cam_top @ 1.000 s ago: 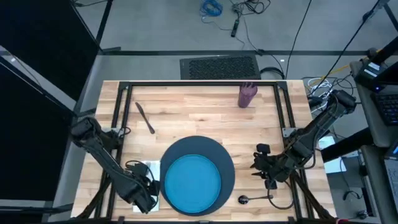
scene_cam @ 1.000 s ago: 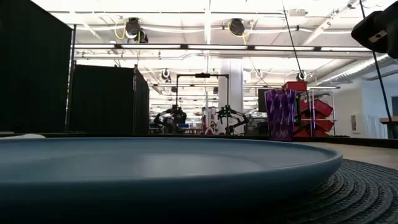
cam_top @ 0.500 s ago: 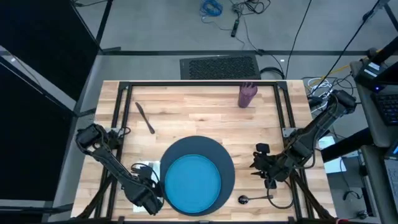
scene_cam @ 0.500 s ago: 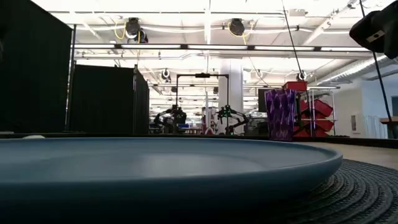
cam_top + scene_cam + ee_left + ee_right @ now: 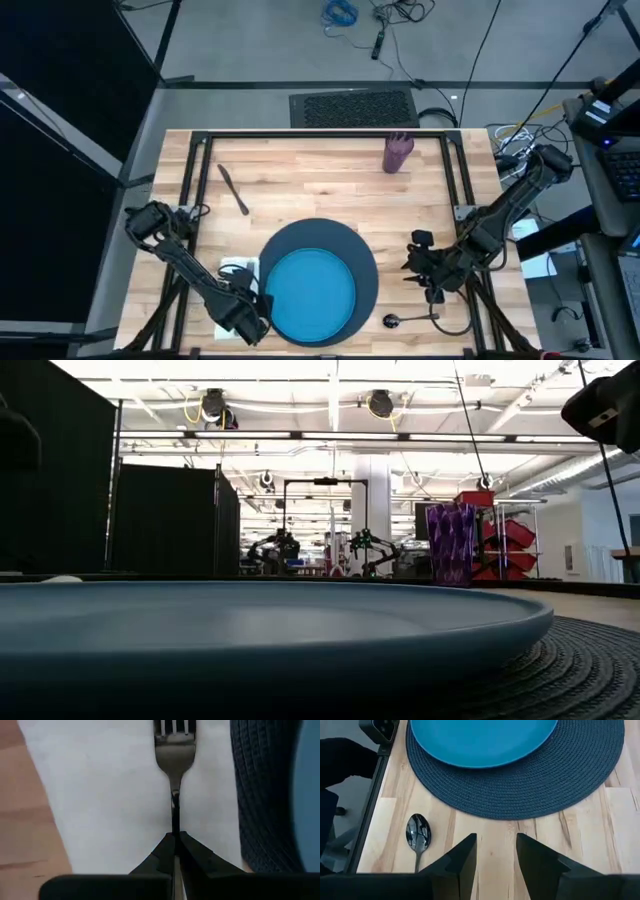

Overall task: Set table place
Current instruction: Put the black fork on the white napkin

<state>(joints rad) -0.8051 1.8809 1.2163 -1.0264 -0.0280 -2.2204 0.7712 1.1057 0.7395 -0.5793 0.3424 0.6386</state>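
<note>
We see the left gripper [image 5: 175, 851] clenched on the shiny dark fork [image 5: 174, 750], over the white napkin [image 5: 105, 795] beside the woven charger [image 5: 260, 795].

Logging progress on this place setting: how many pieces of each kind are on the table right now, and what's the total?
Woven charger: 1
Blue plate: 1
White napkin: 1
Fork, pinched in the left gripper: 1
Knife: 1
Spoon: 1
Purple cup: 1
Total: 7
</note>
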